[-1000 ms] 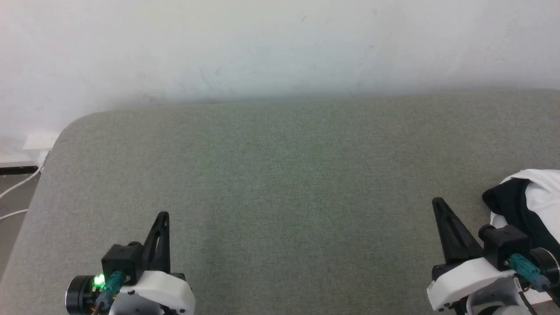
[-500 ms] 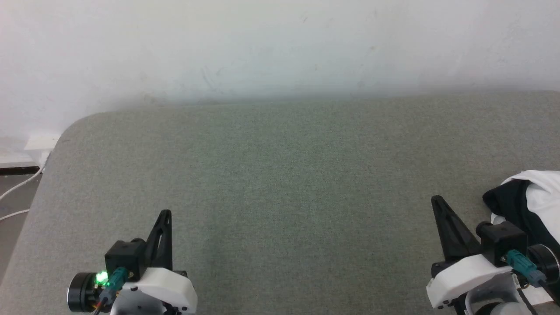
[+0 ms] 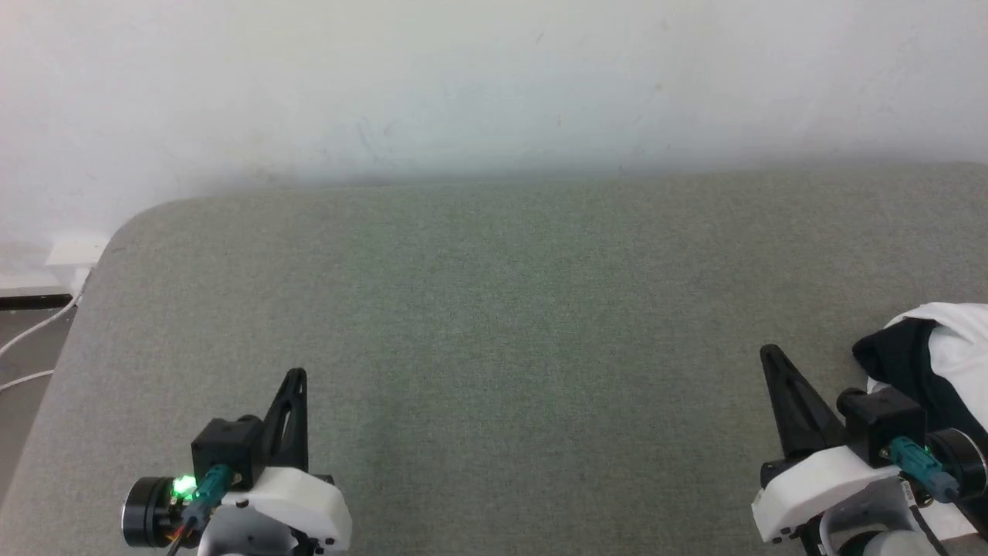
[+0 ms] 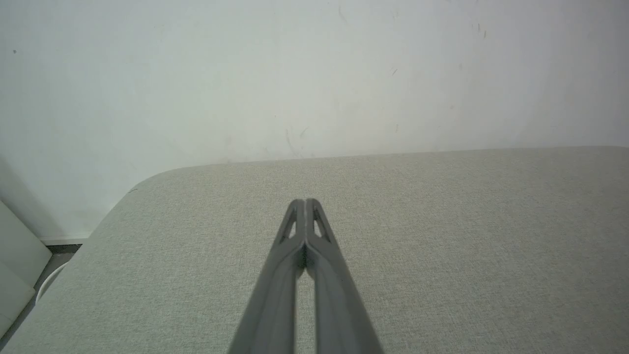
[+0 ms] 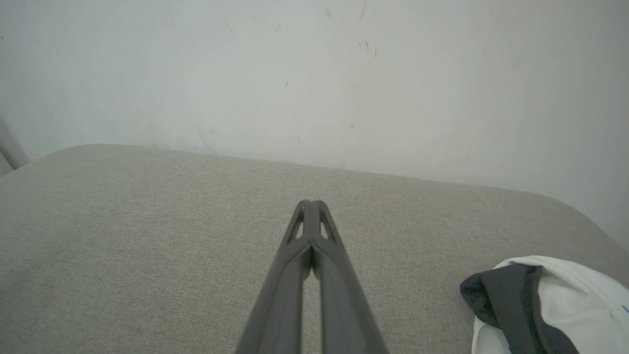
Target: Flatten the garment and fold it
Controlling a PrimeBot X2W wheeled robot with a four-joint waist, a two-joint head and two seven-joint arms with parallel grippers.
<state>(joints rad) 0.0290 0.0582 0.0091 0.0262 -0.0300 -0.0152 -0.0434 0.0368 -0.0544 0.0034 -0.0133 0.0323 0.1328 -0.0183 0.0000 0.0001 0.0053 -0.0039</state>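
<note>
The garment (image 3: 945,351) lies bunched at the right edge of the grey-green padded surface (image 3: 525,309), white cloth with a black part draped over it; most of it is cut off by the frame. In the right wrist view the garment (image 5: 550,305) sits at the lower right. My right gripper (image 3: 766,354) is shut and empty, just left of the garment and apart from it; its tips (image 5: 310,202) meet over bare surface. My left gripper (image 3: 296,375) is shut and empty at the lower left, fingertips (image 4: 305,201) pressed together above bare surface.
A white wall (image 3: 494,85) rises right behind the surface's far edge. The surface's rounded far-left corner (image 3: 127,220) drops to a floor with a white cable (image 3: 31,332) and a wall socket (image 3: 73,251).
Both grippers have stayed in place. The garment lies as before.
</note>
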